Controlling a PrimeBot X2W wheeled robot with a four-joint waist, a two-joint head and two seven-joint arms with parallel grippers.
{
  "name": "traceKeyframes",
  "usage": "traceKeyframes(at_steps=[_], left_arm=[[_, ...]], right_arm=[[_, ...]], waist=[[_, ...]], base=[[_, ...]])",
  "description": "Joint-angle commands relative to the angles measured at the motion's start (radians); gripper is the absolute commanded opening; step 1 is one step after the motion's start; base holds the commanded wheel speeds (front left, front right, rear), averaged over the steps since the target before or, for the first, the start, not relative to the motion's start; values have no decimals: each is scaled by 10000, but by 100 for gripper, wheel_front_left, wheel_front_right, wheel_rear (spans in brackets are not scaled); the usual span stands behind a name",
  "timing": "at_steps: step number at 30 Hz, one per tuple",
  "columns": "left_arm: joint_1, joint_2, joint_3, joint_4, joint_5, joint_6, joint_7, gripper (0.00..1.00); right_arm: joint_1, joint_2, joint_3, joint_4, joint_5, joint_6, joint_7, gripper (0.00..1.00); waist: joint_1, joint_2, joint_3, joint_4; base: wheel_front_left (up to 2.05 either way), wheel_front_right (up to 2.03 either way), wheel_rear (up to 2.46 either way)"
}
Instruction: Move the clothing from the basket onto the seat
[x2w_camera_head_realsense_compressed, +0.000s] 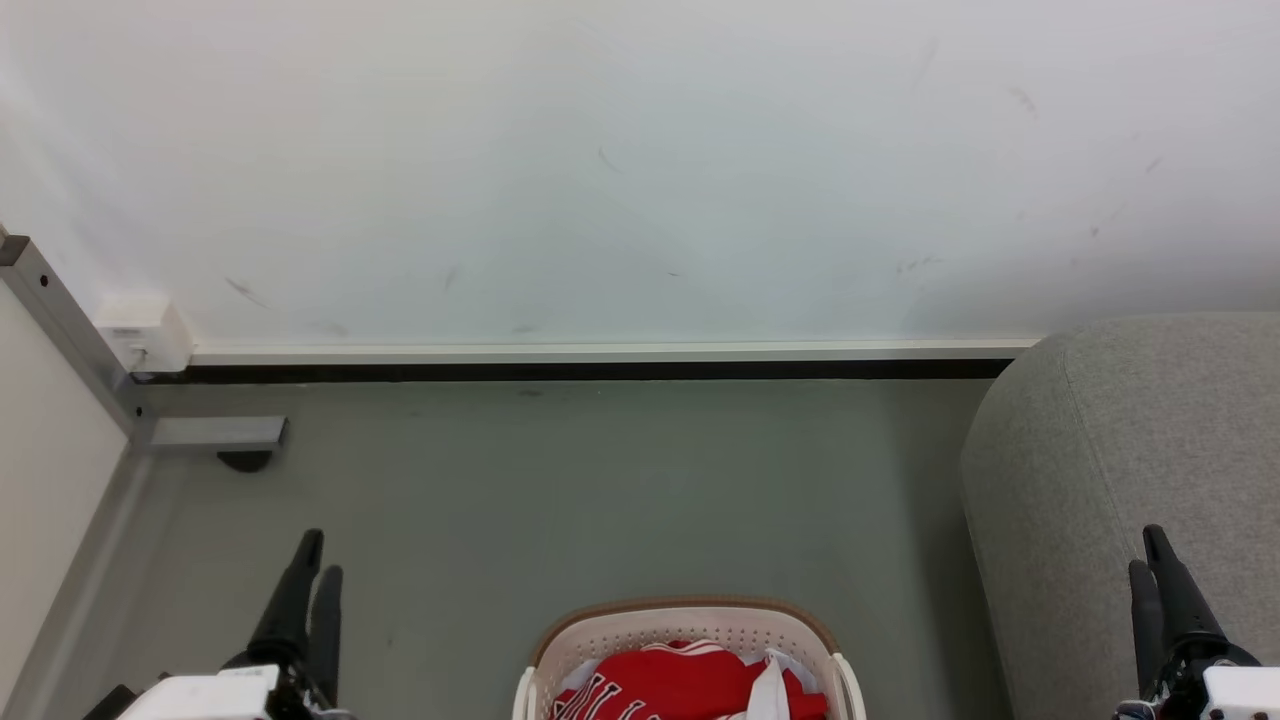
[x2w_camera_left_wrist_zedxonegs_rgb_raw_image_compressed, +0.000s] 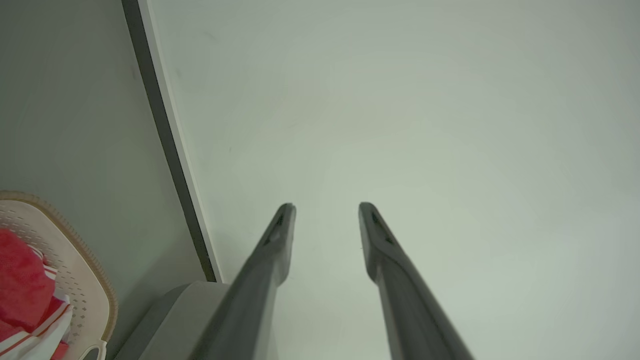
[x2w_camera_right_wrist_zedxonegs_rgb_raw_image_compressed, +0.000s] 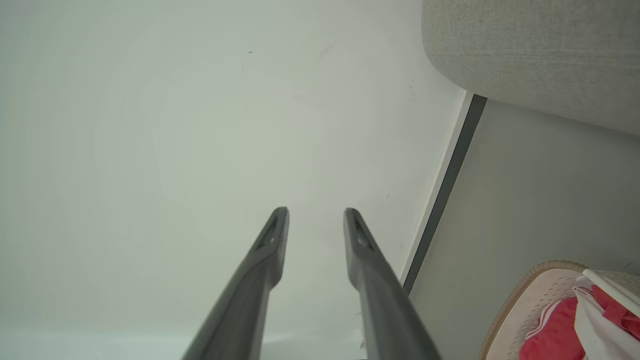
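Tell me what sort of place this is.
Probably a plain indoor room set up for household chores: a large grey woven-fabric upholstered seat beside a scuffed white wall, a grey-green smooth floor, and a cream-white perforated plastic laundry basket with a tan rim holding red fabric clothing.

basket (x2w_camera_head_realsense_compressed: 690, 612) and clothing (x2w_camera_head_realsense_compressed: 690, 678): cut off by head view's bottom edge. seat (x2w_camera_head_realsense_compressed: 1100, 450): cut off at right edge. lettering (x2w_camera_head_realsense_compressed: 598, 698): unreadable.

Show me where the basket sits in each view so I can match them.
Head view: basket at bottom centre, cut by the lower edge.
Left wrist view: basket in the lower left corner.
Right wrist view: basket in the lower right corner.
Shared landmark: the dark skirting strip.
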Motion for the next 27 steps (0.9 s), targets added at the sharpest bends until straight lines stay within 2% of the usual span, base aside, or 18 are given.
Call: traceKeyframes(at_steps=[1,10,27], left_arm=[[-133,49,-72,-137,44,-9,-73,100],[-87,60,-446,-140,751,113,-523,100],[0,80,-984,-50,4200,504,-1251,100]], right_arm=[[-100,-34,-114,-112,-157,9,-5,100],[197,358,-546,-258,-1696,15,-27,100],[663,990,-1370,-757,-6840,26,-65,100]], waist=[[0,0,0,1],[0,0,3,30],[0,0,-47,117]], base=[[0,0,0],[0,0,0],[0,0,0]])
